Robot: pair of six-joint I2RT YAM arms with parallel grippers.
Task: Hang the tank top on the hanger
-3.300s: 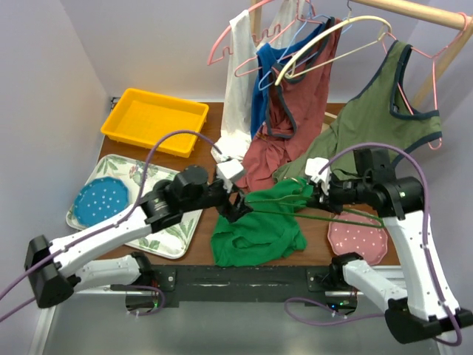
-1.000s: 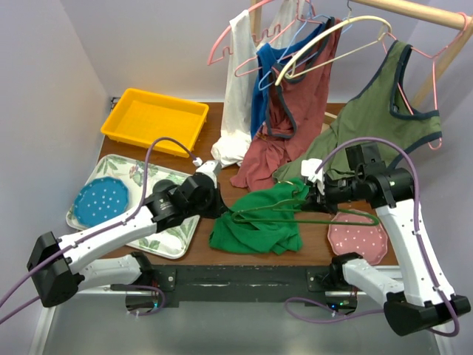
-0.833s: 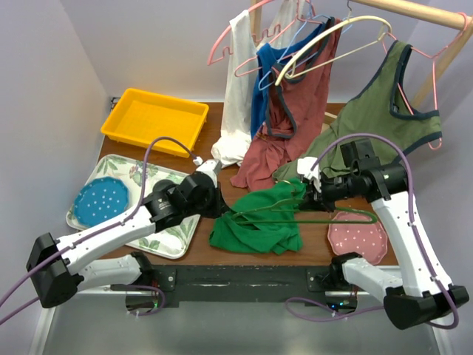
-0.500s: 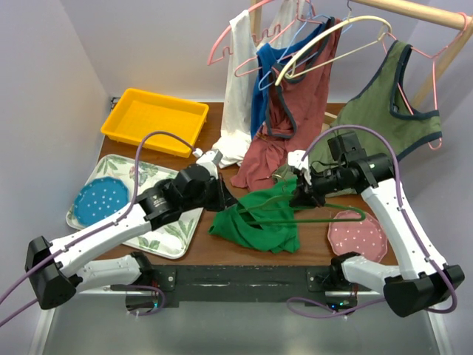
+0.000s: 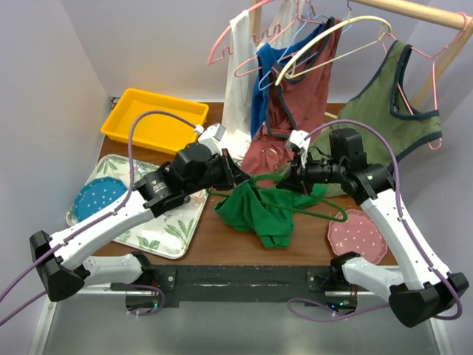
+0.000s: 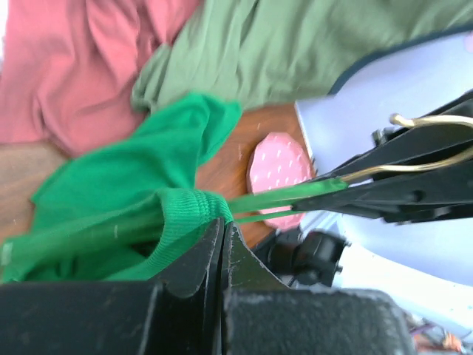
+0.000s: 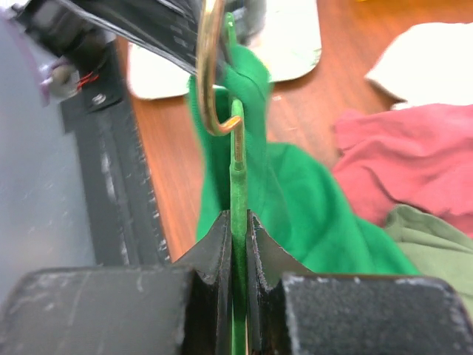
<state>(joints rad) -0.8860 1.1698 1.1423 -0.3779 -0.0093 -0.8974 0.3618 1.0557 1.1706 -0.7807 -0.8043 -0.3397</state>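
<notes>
Green ribbed hem is what your left gripper (image 6: 222, 229) has got. The fingers are pressed tight together on a fold of the tank top (image 5: 262, 211), with no gap showing in the left wrist view. The top is bunched and hanging mid-air between the two arms, over the middle of the table (image 5: 222, 240). Only its lowest fold looks close to the wood.

In that same view the hanger (image 7: 236, 181) runs straight through the gathered hem, so one arm of it is already inside the fabric.

Over on the right, your right gripper (image 7: 236, 222) is clamped on the hanger's thin wire just below the gold hook and holds it out toward the left arm.

So I'd say you're mid-threading. The top is on the wire but nowhere near seated on both shoulders.

For the next move, I'd keep the right side dead steady and draw the hem further along the wire with the left until the strap drops onto the notch. Go slow, because bunched fabric like that will likely snag or slide right back off.
</notes>
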